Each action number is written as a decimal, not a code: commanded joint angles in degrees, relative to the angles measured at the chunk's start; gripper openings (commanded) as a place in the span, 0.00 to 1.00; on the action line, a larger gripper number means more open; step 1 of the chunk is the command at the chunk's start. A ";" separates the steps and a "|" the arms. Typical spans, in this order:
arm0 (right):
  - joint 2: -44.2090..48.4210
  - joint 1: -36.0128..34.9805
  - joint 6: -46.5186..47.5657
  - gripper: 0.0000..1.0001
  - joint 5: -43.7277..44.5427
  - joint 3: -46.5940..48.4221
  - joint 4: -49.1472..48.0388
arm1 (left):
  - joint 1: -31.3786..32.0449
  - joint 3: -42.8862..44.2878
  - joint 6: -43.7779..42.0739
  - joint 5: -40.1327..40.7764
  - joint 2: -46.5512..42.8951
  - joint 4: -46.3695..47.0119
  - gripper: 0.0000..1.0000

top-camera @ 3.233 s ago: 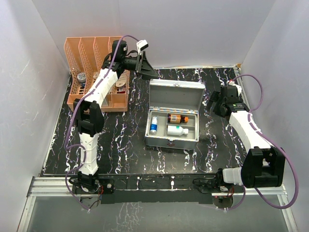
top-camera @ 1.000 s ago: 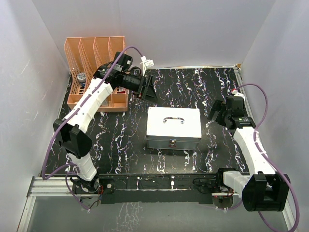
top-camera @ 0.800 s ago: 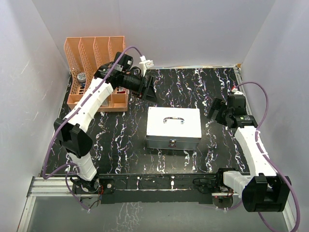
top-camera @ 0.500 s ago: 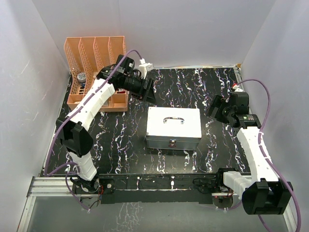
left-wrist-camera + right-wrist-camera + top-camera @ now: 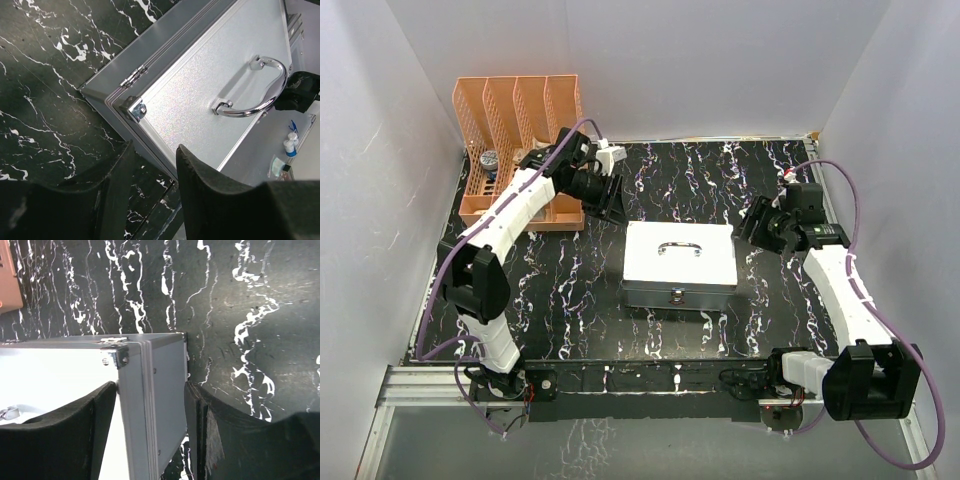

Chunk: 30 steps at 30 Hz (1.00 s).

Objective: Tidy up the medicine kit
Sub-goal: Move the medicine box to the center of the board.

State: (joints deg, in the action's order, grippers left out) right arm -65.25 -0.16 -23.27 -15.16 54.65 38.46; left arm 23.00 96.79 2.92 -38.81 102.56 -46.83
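The medicine kit point(image 5: 700, 268) is a silver-grey metal case in the middle of the table, lid down, with its metal handle point(image 5: 680, 249) on top and a latch point(image 5: 675, 295) in front. My left gripper point(image 5: 613, 197) hovers off its back-left corner. In the left wrist view the left gripper point(image 5: 155, 147) is partly open and empty, with the kit point(image 5: 210, 75) beyond. My right gripper point(image 5: 752, 222) hangs by the back-right corner. In the right wrist view the right gripper point(image 5: 151, 385) is open, and the kit's side wall point(image 5: 167, 390) shows in the gap beyond the fingers.
An orange slotted file organizer point(image 5: 515, 120) stands at the back left, close behind the left arm, with small items in its slots. White walls enclose the black marbled table point(image 5: 570, 290) on three sides.
The kit's lid, open with bottles inside three seconds ago, is now down. Over the last second both grippers' jaws narrowed; the left moved down and left and the right shifted toward the kit's corner.
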 commanded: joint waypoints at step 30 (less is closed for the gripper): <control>-11.61 -8.67 -2.66 0.30 -2.41 4.32 -10.49 | 1.52 1.93 -1.22 -8.41 7.57 -3.19 0.16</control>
State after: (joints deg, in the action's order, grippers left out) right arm -73.80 -6.52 -25.74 -17.39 57.69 29.28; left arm 23.31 95.77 1.52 -44.38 107.92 -52.01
